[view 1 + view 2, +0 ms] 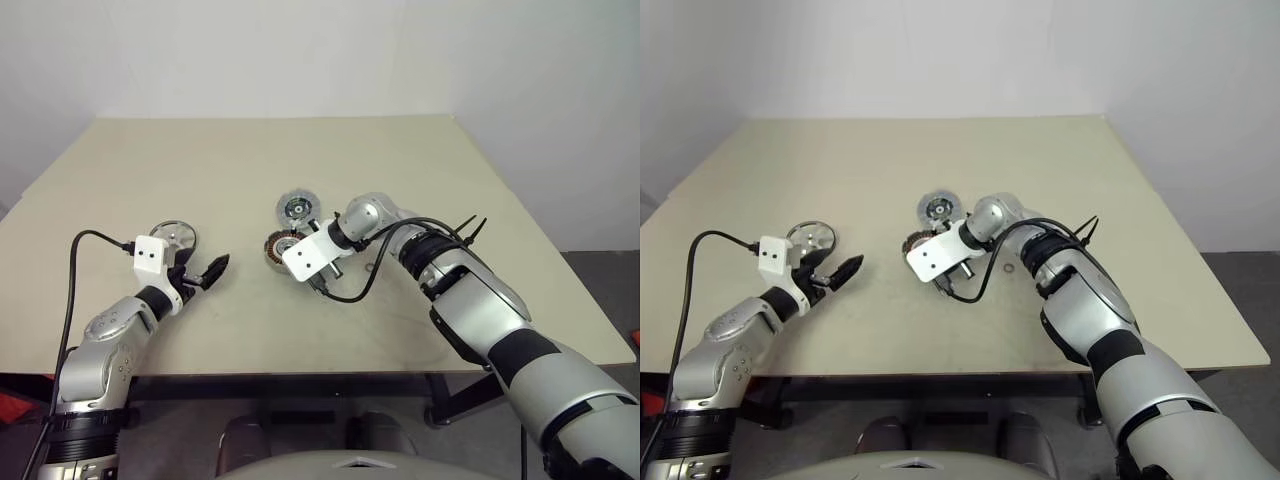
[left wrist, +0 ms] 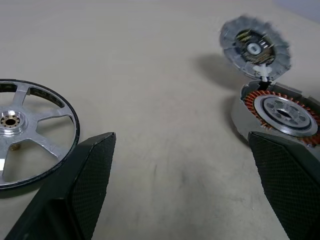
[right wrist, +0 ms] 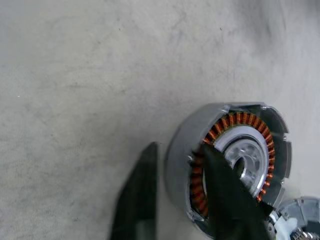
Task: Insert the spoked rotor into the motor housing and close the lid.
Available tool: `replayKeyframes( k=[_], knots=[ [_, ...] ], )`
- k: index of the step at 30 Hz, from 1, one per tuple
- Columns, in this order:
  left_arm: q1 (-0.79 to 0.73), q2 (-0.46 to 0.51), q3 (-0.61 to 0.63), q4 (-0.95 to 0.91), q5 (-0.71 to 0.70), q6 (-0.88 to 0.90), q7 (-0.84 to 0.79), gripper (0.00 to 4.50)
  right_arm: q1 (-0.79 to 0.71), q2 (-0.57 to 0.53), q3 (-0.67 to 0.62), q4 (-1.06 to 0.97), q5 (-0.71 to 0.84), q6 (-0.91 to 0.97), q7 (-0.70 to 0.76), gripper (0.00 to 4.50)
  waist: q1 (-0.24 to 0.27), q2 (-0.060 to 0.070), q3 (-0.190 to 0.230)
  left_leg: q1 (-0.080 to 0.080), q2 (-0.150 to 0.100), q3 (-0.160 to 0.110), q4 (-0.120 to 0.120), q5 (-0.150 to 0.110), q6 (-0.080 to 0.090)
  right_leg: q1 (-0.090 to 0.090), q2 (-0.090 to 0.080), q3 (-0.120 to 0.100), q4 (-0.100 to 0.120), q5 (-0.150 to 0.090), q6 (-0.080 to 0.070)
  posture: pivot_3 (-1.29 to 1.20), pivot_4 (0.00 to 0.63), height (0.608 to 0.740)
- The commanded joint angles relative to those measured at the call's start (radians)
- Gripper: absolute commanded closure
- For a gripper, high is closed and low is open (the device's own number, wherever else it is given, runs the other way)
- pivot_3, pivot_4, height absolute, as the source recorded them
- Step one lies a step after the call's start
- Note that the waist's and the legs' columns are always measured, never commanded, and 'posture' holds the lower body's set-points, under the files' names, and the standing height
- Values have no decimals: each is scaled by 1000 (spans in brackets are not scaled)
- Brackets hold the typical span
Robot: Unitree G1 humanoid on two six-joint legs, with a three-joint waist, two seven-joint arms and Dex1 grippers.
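The spoked rotor [image 1: 173, 236], a shiny silver disc, lies flat on the table at the left. Just right of it my left gripper [image 1: 205, 272] hovers open with nothing between its fingers [image 2: 85, 185]. The motor housing [image 3: 235, 160], a silver ring with copper windings, sits at the table's middle. My right gripper [image 3: 177, 150] stands open astride its near wall: one finger is outside with a thin gap, the other over the windings. The lid [image 1: 297, 208] lies right behind the housing [image 1: 275, 247], dark inner face up.
The beige table [image 1: 200, 160] has bare room at the back, left and front. My right arm's white camera mount [image 1: 312, 255] and black cable [image 1: 365, 280] cover part of the housing from the head views. The table's right edge [image 1: 560, 260] is near the right elbow.
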Motion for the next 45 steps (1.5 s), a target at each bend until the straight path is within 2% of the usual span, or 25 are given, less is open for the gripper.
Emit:
replayKeyframes(
  k=[1, 8, 14, 19, 23, 26, 35, 45],
  knots=[
    [-9, 3, 9, -35, 1, -13, 2, 0, -34, 0, -56, -11, 40, -9, 11, 2178, 0, 0, 0, 0, 0, 0, 0, 0, 0, 0, 0, 0, 0, 0, 0, 0, 0, 740],
    [-4, -5, 1, -38, 0, -12, 1, 0, -32, 3, -197, -62, 148, 137, 12, 2178, 0, 0, 0, 0, 0, 0, 0, 0, 0, 0, 0, 0, 0, 0, 0, 0, 0, 740],
    [18, -3, 17, -64, -27, 7, -10, 0, 94, -79, -315, -85, 214, 374, -21, 2178, 9, 0, 0, 0, -1, 0, 0, 0, 0, 1, 0, 0, -1, 0, 0, 0, 0, 740],
    [34, 10, 23, -63, -30, 12, -17, 0, 241, -202, -335, -213, 239, 432, 54, 2178, 11, 0, 0, -1, -2, 0, 0, 0, 0, 1, -1, 0, -2, 0, 0, 0, 0, 740],
    [7, 6, -3, -38, -20, 12, -24, 0, 344, -276, -404, -352, 366, 545, 184, 2178, 4, 1, 1, -1, -1, 0, 0, 0, 0, 2, 0, 0, -1, 0, 0, 0, 0, 740],
    [-14, -1, -20, -29, -16, 13, -24, 0, 378, -298, -443, -413, 424, 622, 205, 2178, 4, 1, 1, 0, -1, 0, 0, 0, 0, 2, 0, 1, 0, 0, 0, 0, 0, 740],
    [-28, 15, -21, -22, -15, 14, -37, 0, 432, -295, -452, -393, 417, 634, 122, 2178, 7, 0, 0, -1, -1, 0, 0, 1, -1, 2, 0, 0, -2, 0, 0, 0, 0, 740],
    [-12, 30, 1, -36, -18, 14, -31, 0, 439, -314, -445, -352, 408, 614, 118, 2178, 6, 0, 0, 0, -1, 0, -1, 0, 0, 2, 0, 0, -2, 0, 0, 0, 0, 740]
  ],
)
